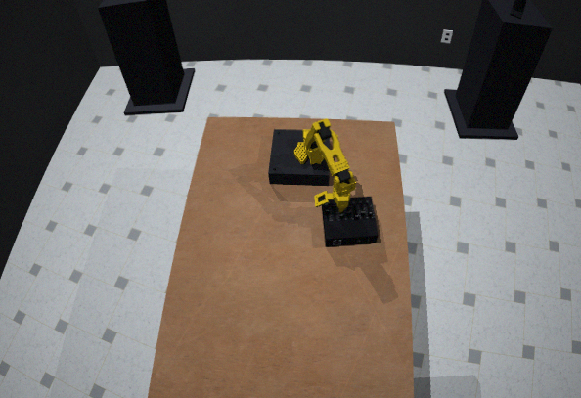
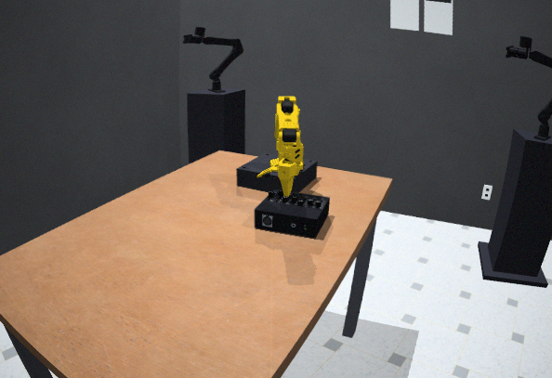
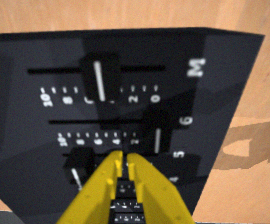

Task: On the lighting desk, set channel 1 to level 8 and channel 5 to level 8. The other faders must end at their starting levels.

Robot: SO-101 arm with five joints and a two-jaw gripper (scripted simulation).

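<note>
The lighting desk (image 1: pixel 349 221) is a small black box near the table's right edge; it also shows in the exterior view (image 2: pixel 292 215). In the wrist view the desk (image 3: pixel 111 102) fills the frame with white level scales. The master fader cap (image 3: pixel 101 75) sits near level 5. The channel 6 cap (image 3: pixel 156 140) sits near the low end. The channel 5 cap (image 3: pixel 77 169) is just left of my fingertips, towards the high end; its exact level is hidden. My yellow gripper (image 3: pixel 122 156) is shut and empty, its tips down on the desk top (image 1: pixel 337 204) at its left side (image 2: pixel 287 192).
The arm's black base block (image 1: pixel 295 157) stands just behind the desk. Two tall black pedestals (image 1: pixel 144 40) (image 1: pixel 499 65) with camera arms stand on the floor beyond the table. The table's right edge (image 1: pixel 401 216) runs close beside the desk.
</note>
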